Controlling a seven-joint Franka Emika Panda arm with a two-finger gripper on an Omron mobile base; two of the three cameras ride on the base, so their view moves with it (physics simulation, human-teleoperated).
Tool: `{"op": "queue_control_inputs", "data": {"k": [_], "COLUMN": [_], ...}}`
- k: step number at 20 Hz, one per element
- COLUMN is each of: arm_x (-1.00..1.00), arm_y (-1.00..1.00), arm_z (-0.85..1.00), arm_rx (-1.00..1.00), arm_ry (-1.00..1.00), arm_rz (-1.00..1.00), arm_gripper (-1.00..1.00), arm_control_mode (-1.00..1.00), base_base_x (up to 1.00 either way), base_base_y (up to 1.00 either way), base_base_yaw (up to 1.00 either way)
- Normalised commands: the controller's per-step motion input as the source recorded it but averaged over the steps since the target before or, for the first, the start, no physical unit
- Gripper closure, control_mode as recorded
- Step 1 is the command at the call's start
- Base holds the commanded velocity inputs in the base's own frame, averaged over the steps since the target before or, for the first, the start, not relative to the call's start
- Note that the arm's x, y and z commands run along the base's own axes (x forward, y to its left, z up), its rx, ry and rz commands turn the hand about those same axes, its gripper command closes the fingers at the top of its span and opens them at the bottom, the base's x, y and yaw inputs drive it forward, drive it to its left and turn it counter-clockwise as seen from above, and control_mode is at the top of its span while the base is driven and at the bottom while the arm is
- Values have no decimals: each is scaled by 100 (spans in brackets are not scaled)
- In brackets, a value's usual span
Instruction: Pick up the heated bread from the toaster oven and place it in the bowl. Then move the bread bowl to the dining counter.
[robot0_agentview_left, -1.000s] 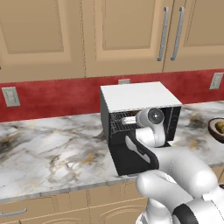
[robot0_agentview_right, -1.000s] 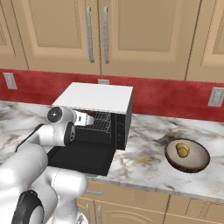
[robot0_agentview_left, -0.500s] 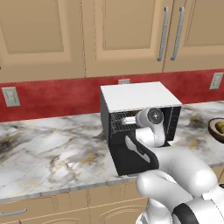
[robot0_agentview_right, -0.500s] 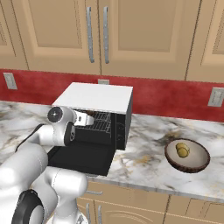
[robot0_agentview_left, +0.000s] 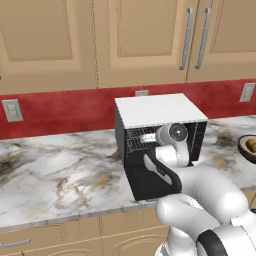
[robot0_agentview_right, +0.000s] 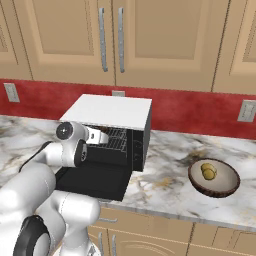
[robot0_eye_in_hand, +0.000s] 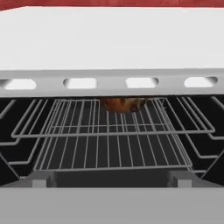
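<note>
The toaster oven stands on the marble counter with its black door dropped open. My gripper hovers at the oven mouth, pointing inside, open and holding nothing. In the hand view the wire rack stretches ahead, and the heated bread lies at its far back, half hidden under the oven's upper front edge. The dark-brown bowl sits on the counter to the right of the oven, with small yellow-green lumps in it.
A red backsplash with outlets runs behind the counter, under tan wall cabinets. Bare marble spreads left of the oven, and more lies between oven and bowl.
</note>
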Motion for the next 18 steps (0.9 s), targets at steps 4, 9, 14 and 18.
{"op": "queue_control_inputs", "data": {"k": [4,9,14,18], "arm_x": [0,0,0,0], "arm_y": [-1,-4,-8,-8], "arm_z": [-2,-3,-9,-3], "arm_rx": [0,1,10,22], "arm_ry": [0,0,0,4], "arm_rz": [0,0,0,-2], "arm_gripper": [-100,-100,-100,-100], "arm_control_mode": [-100,-100,-100,-100], "base_base_x": [0,0,0,0], "base_base_y": [0,0,0,0], "base_base_yaw": [0,0,0,0]}}
